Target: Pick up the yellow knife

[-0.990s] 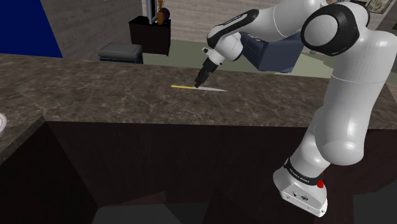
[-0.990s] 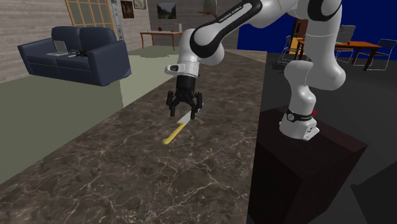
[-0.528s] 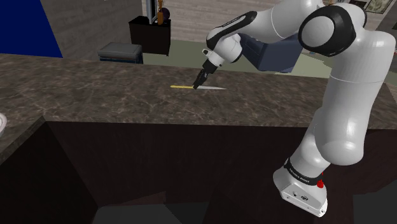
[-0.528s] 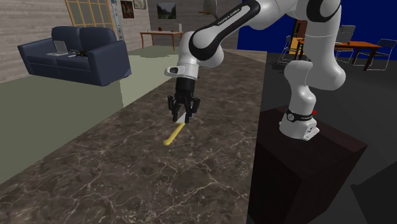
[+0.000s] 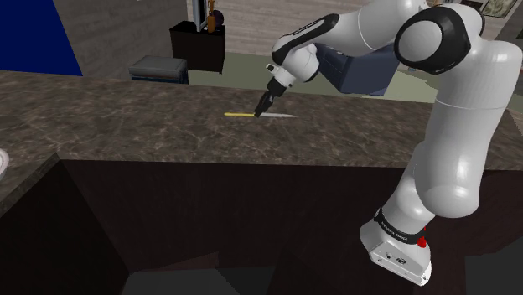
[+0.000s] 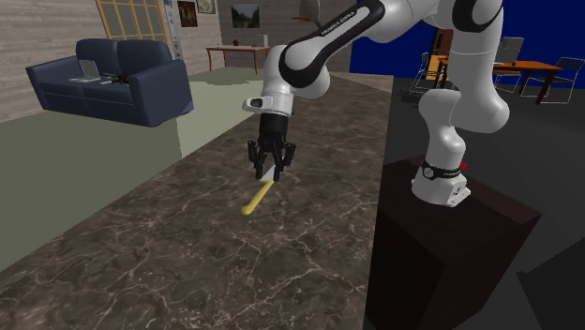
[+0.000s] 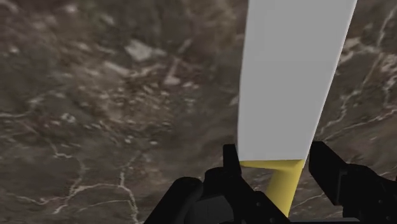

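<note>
The knife, with a yellow handle (image 5: 240,114) and a pale grey blade (image 7: 292,83), lies flat on the dark marble countertop (image 5: 126,126). My gripper (image 5: 261,111) points down onto it, where the blade meets the handle. In the wrist view the gripper (image 7: 275,162) is shut on the knife, both black fingers (image 7: 232,172) clasping its sides. From the second exterior view the yellow handle (image 6: 254,199) sticks out below the gripper (image 6: 268,174), towards the camera.
The countertop (image 6: 234,272) runs long and narrow, dropping to the dark stand (image 6: 450,234) on one side and the green floor on the other. A blue sofa (image 6: 112,80) stands beyond. A white plate rim (image 5: 2,163) shows at the shoulder view's left edge.
The fingers stood open around the knife a second ago and have since closed on it. The hand has scarcely moved and the knife still lies on the counter.
</note>
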Controlling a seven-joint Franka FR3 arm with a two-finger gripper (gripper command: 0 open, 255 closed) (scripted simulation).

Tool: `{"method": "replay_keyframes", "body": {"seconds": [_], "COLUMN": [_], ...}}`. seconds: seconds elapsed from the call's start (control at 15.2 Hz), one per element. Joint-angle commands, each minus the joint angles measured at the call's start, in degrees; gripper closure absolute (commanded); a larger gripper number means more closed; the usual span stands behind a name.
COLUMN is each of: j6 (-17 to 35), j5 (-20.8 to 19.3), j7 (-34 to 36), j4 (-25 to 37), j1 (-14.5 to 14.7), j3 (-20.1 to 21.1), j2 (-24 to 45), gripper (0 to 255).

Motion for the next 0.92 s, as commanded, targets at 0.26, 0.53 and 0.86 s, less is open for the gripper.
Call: {"method": "replay_keyframes", "body": {"seconds": [0.26,0.53,0.86], "j6": [-2.33,-4.05,-5.96], "j5": [-3.17,-5.19,-7.13], "j7": [3.26,5.46,7.66], "j4": [1.03,2.08,3.40], "j1": [0.51,0.78,0.98], "j3": [-0.82,-1.28,-1.67], "j2": [-2.48,-4.02,-5.44], "gripper": [255,255,255]}}
